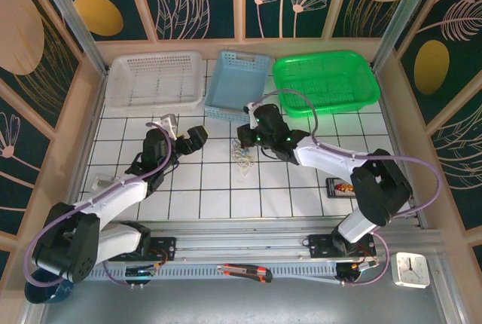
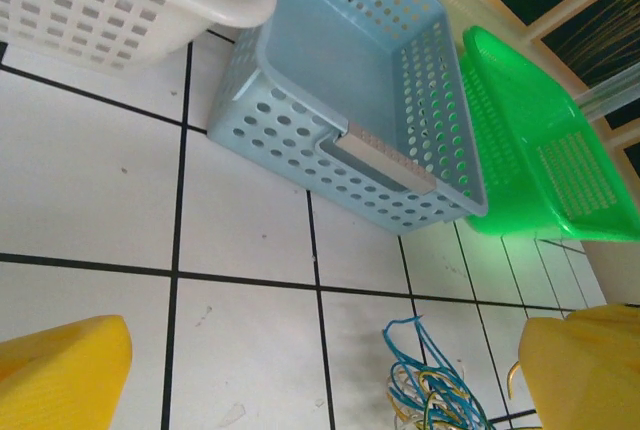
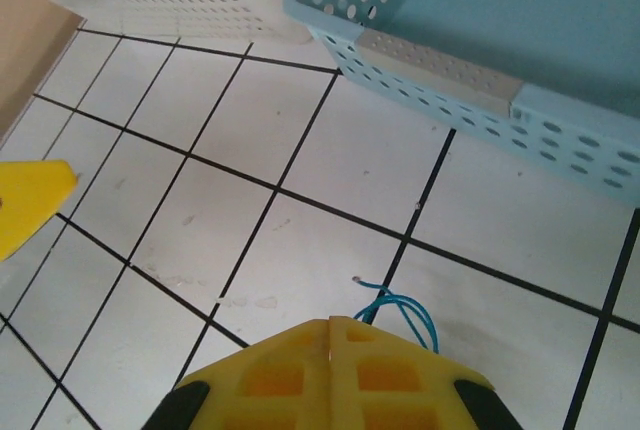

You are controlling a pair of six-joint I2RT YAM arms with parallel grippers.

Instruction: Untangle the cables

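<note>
**Right gripper closed at the cable tangle**

On the tiled table (image 1: 218, 196), a blue basket (image 1: 237, 83) stands at the far edge. The left gripper (image 2: 320, 350) hangs with jaws wide apart near the cables (image 2: 430, 390). The right gripper (image 3: 330, 325) is clamped shut, blue strands poking out at its tip.

The shut right hand (image 3: 330, 328) hides some of the cables (image 3: 395, 295).
</note>
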